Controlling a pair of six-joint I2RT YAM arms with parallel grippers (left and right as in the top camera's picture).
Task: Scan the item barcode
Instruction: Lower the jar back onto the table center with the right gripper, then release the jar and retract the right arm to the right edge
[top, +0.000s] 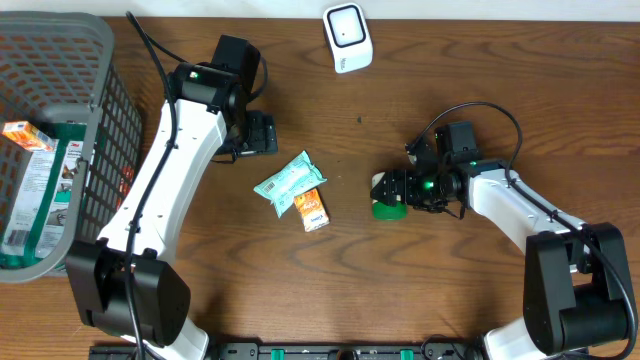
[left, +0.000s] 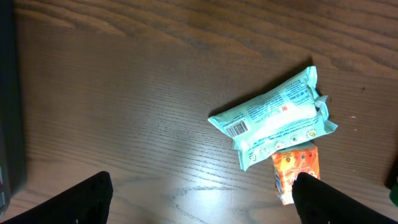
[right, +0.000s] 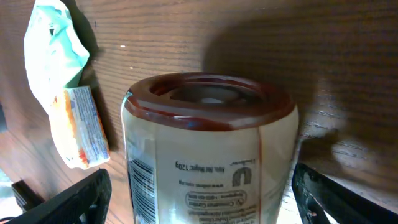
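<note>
Jar (right: 208, 155) between right jaws (perhaps gripped)

Tool (left: 199, 211) is spread wide open over the wood counter (left: 124, 93), with nothing between its fingers (left: 87, 199). Ahead of it, toward the right finger, there's a teal packet (left: 273, 118) lying flat, barcode up. An orange box (left: 297, 171) pokes out from under the packet, right by that fingertip.

Jar (right: 211, 155) label, upside down: weight line ending "120g", U-shaped mark beneath. Teal packet (left: 273, 118): barcode (left: 236, 129) visible, print unreadable.
</note>
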